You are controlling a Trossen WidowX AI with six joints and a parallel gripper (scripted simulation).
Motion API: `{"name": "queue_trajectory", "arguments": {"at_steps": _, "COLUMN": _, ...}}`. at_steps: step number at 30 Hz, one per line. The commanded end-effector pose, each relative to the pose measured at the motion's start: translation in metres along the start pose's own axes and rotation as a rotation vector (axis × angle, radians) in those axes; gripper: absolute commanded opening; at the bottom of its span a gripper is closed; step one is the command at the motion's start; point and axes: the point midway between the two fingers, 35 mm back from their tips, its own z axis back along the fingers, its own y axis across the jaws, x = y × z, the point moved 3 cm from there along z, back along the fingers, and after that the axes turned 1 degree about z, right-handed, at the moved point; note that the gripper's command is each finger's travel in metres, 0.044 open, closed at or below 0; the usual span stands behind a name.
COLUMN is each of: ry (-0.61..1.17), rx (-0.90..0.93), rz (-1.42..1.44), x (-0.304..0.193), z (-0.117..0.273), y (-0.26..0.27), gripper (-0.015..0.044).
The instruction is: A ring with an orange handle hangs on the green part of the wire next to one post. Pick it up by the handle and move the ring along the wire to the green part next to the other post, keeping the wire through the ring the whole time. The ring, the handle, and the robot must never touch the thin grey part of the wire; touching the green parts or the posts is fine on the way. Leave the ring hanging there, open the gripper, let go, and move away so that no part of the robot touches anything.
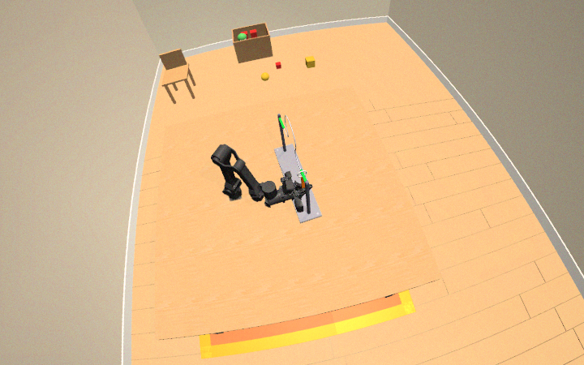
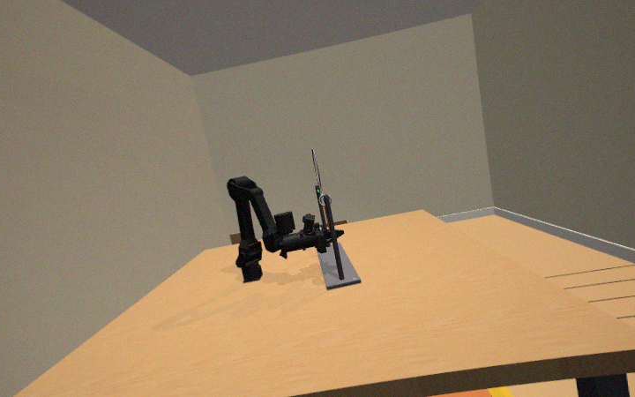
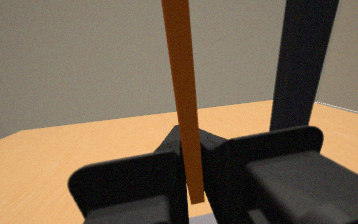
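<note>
The ring [image 1: 298, 173] [image 2: 320, 199] is around the green part [image 1: 304, 176] of the wire beside the near post [image 1: 308, 202] [image 2: 338, 251] [image 3: 304, 60]. Its orange handle [image 1: 302, 182] [image 2: 328, 218] [image 3: 182, 65] hangs down. My gripper [image 1: 307, 186] [image 2: 338, 233] [image 3: 181, 129] is shut on the handle's lower part; in the wrist view the handle's lower end shows between the fingers, with the post just to the right. The other green part [image 1: 281, 122] is beside the far post [image 1: 282, 138]. Exact clearance between finger and post cannot be told.
The thin grey wire [image 1: 294, 143] [image 2: 316, 168] curves high between the posts. Both posts stand on a grey base plate [image 1: 287, 157] [image 2: 348, 282] on the wooden table [image 1: 239, 272] [image 2: 408, 320]. A chair [image 1: 175, 75] and a box [image 1: 254, 49] are far beyond the table.
</note>
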Motion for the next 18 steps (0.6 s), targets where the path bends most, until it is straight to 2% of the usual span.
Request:
{"name": "queue_trajectory", "arguments": {"at_steps": 1, "ry": -0.004, "rx": -0.005, "rz": -0.001, "x": 0.002, "z": 0.0, "y": -0.001, "gripper": -0.015}}
{"name": "queue_trajectory", "arguments": {"at_steps": 18, "ry": -0.002, "rx": -0.004, "rz": -0.003, "x": 0.002, "z": -0.001, "y": 0.012, "gripper": -0.015}}
